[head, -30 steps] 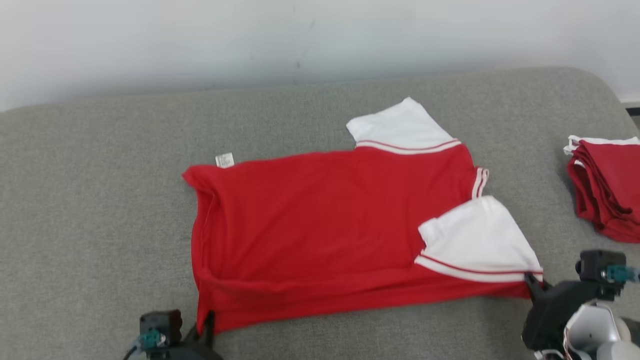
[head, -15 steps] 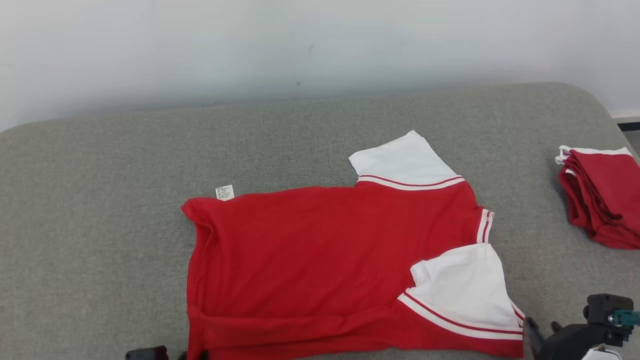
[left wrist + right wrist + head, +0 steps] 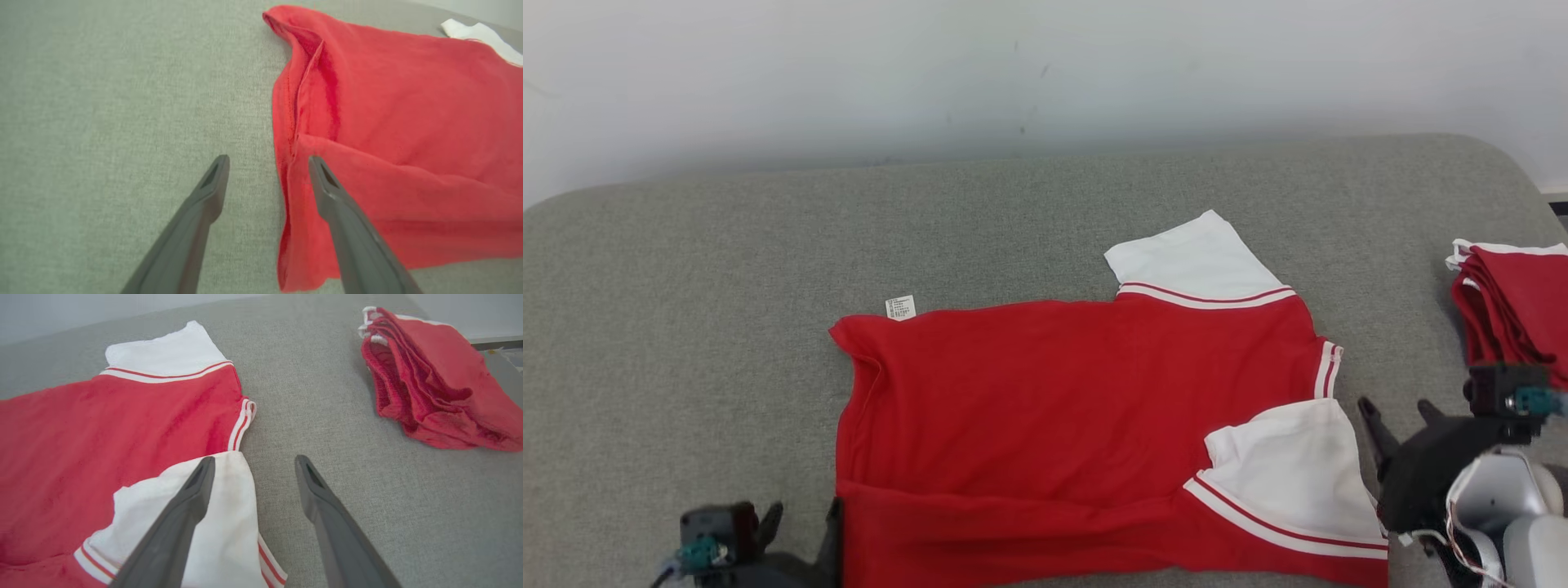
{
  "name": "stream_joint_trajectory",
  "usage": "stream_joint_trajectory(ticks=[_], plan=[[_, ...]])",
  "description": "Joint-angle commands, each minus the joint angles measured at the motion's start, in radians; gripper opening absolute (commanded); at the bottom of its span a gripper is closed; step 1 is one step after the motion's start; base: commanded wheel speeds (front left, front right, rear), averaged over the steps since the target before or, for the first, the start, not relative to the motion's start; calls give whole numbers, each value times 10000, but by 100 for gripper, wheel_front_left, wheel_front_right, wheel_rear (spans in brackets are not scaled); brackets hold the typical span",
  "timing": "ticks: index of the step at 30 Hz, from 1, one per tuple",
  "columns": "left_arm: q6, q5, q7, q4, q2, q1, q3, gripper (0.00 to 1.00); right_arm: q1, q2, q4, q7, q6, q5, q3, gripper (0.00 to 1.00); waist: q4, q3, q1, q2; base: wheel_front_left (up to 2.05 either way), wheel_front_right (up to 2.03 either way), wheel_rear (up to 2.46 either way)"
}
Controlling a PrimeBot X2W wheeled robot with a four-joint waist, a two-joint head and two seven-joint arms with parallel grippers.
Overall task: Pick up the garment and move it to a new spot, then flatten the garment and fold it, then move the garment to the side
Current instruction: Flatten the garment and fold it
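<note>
Left to right. The left end effector (image 3: 267, 162) is spread and holds nothing. It straddles the hem corner of the garment (image 3: 1054, 392), one finger over bare worktop (image 3: 686, 286) and the other over red cloth. The garment, a red shirt with white sleeves, lies spread at the centre of the worktop with its care label (image 3: 900, 307) at the far left corner. A band (image 3: 1013, 531) along its near side lies doubled over, and the near sleeve (image 3: 1290, 469) rests on top of the body. The right end effector (image 3: 254, 459) is likewise spread and empty, beside that sleeve. A stack of folded red garments (image 3: 1515, 318) sits near the right edge.

Judged step: folding, with the near lengthwise fold laid. The next move probably calls for gripping the far side and its sleeve (image 3: 1192, 257) and carrying them inward.

Room: the left half and the far strip are open. The gap between collar and stack is narrower.
</note>
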Motion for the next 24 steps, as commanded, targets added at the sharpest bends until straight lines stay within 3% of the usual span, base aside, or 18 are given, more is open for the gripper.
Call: stream_joint_trajectory(ticks=[1, 8, 12, 17, 24], plan=[[12, 85, 110, -102, 92, -269, 19, 100, -245, -144, 62, 80, -29, 40, 107, 100, 23, 64, 0, 0, 0, 0, 0], [-272, -102, 1044, 175, 154, -2312, 83, 100, -2441, -995, 1336, 679, -30, 405, 1149, 100, 76, 625, 0, 0, 0, 0, 0], [-693, -348, 1764, 909, 102, -3673, -53, 100, -3769, -1274, 2337, 840, -30, 711, 1720, 100, 102, 1133, 0, 0, 0, 0, 0], [-937, -90, 2201, 1912, 177, -5224, -248, 100, -5274, -1722, 3408, 619, -30, 604, 2421, 100, 63, 1838, 0, 0, 0, 0, 0], [-1344, 226, 2567, 3023, 231, -6428, -647, 100, -6666, -1788, 4562, 105, -30, 493, 2907, 100, 22, 2490, 0, 0, 0, 0, 0]])
